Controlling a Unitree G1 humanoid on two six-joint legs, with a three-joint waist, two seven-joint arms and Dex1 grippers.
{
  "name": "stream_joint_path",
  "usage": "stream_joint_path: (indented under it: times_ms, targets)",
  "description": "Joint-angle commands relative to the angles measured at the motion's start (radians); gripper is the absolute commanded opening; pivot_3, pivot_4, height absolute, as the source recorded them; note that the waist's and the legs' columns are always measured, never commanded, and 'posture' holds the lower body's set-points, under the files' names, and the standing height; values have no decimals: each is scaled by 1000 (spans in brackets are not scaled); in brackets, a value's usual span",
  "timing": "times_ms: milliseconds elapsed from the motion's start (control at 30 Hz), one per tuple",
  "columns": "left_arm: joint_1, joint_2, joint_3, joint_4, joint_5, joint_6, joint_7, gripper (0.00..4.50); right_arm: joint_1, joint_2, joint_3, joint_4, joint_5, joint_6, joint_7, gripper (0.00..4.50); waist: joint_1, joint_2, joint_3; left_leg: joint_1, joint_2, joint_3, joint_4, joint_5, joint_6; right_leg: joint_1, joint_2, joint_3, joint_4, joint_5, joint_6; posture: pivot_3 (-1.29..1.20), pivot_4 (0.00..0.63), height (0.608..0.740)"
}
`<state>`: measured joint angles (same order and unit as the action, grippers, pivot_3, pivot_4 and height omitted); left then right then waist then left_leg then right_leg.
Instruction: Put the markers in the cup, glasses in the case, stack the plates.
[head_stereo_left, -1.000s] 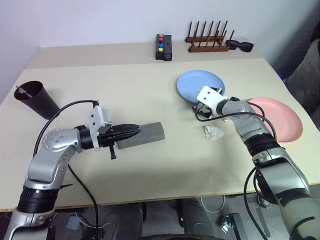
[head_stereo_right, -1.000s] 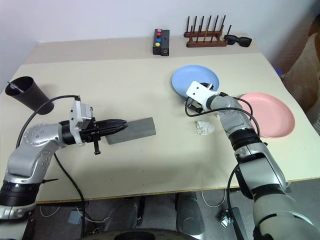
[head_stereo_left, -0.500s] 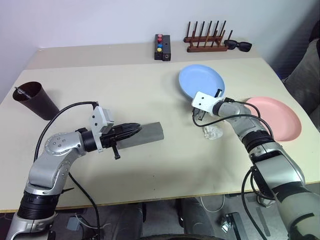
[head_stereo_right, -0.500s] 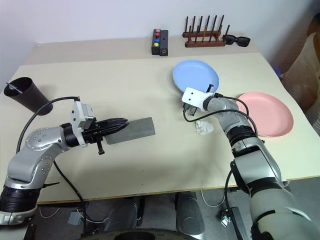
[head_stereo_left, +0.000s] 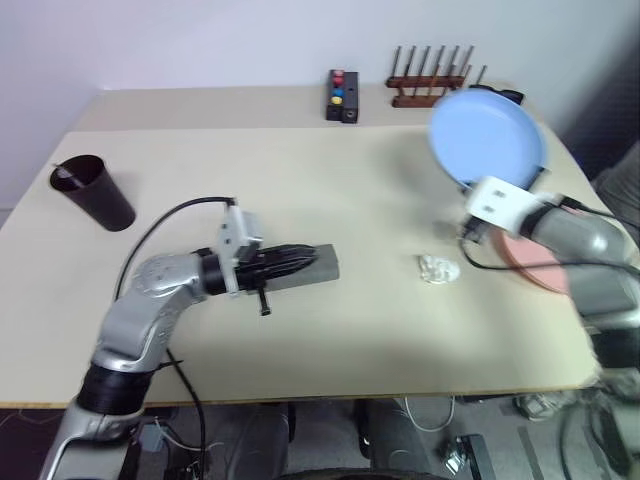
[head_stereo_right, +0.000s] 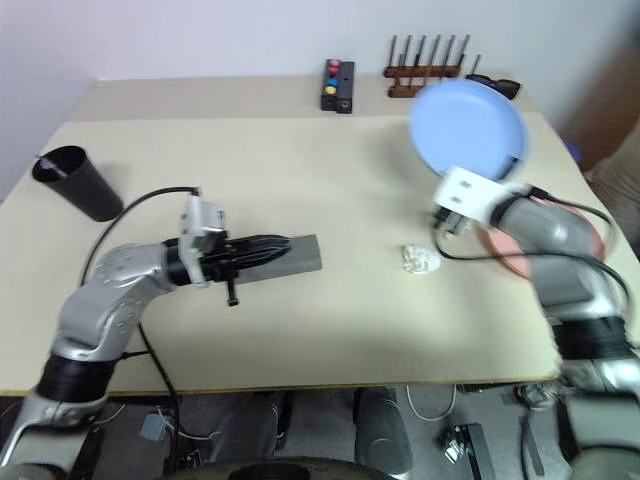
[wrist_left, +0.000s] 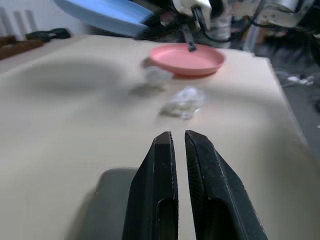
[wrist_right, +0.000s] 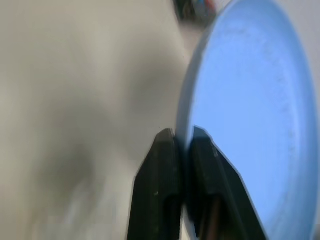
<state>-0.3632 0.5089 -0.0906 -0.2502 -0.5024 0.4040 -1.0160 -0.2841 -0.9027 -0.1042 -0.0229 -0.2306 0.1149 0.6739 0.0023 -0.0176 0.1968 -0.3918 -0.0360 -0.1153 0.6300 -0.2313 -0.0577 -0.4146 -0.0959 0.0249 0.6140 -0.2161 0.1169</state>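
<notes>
Right wrist view says it best: the light blue plate (wrist_right: 250, 115) is pinched by its rim between the closed fingers of the right gripper (wrist_right: 184, 150) and is carried tilted up, clear of the table (head_stereo_left: 300, 180). The salmon pink plate (wrist_left: 187, 58) sits flat on the table near the right edge, mostly hidden behind the right arm in the head views, so the stack isn't made yet but looks halfway there. The left gripper (head_stereo_left: 295, 260) is held level with its fingers pressed together over the grey case (head_stereo_right: 300, 255); nothing seems to be clamped, it's just resting on or hovering right above the closed lid, hard to say which. The glasses aren't inside the case, since the dark pair is spotted on the table at the back, beside the wooden rack. The dark cup (head_stereo_left: 92, 190) stands upright at the far left, with something slim poking out of it, probably a marker, though how many are in there can't be made out. A small crumpled clear bit (head_stereo_left: 438, 268) lies loose between the case and the pink plate.
</notes>
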Motion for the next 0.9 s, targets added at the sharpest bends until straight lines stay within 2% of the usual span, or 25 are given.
stream_joint_path:
  times_ms: [33, 233, 400, 500, 667, 767, 900]
  targets:
    - [-55, -32, -41, 39, 3, -34, -43, 347, 154, -59, -169, -155, 37, 62, 47, 56, -8, 1, 0, 0, 0, 1, 0, 0, 0, 0, -1, 0, 0, 0, 0, 0, 150, 739]
    - [-89, -65, -69, 94, 15, -63, -81, 347, 368, -81, -282, -254, 62, 125, 114, 56, -28, 2, -1, 3, 1, 2, 0, -1, 2, 1, 0, 1, 1, -1, 1, 0, 150, 739]
    - [-80, -68, -68, 90, 14, -68, -77, 347, 381, -64, -279, -211, 59, 128, 79, 56, -16, 2, -1, 2, 0, 2, 2, -1, 2, 2, -1, 0, 0, -2, 3, 0, 150, 739]
    - [-68, -62, -52, 82, 4, -62, -69, 347, 378, -72, -270, -178, 51, 118, 66, 1076, -14, 2, -1, 2, 0, 2, 2, -1, 2, 2, -1, 0, 0, -2, 3, 0, 150, 739]
    - [-57, -54, -45, 75, 0, -55, -61, 347, 344, -81, -272, -192, 80, 96, 75, 3482, -15, 2, -1, 2, 0, 2, 1, -1, 2, 2, -1, 0, -1, -2, 2, 0, 150, 739]
    - [-58, -57, -45, 79, 3, -57, -54, 347, 296, -47, -279, -248, 181, 138, 110, 3482, -17, 2, -1, 2, 0, 2, 1, -1, 2, 2, -1, 0, 0, -2, 3, 0, 150, 739]
    - [-65, -63, -45, 88, 9, -66, -45, 347, 193, 32, -238, -280, 287, 229, 89, 3482, -16, 2, 0, 2, 0, 1, 1, -1, 2, 2, -1, 0, 0, -2, 3, 0, 150, 739]
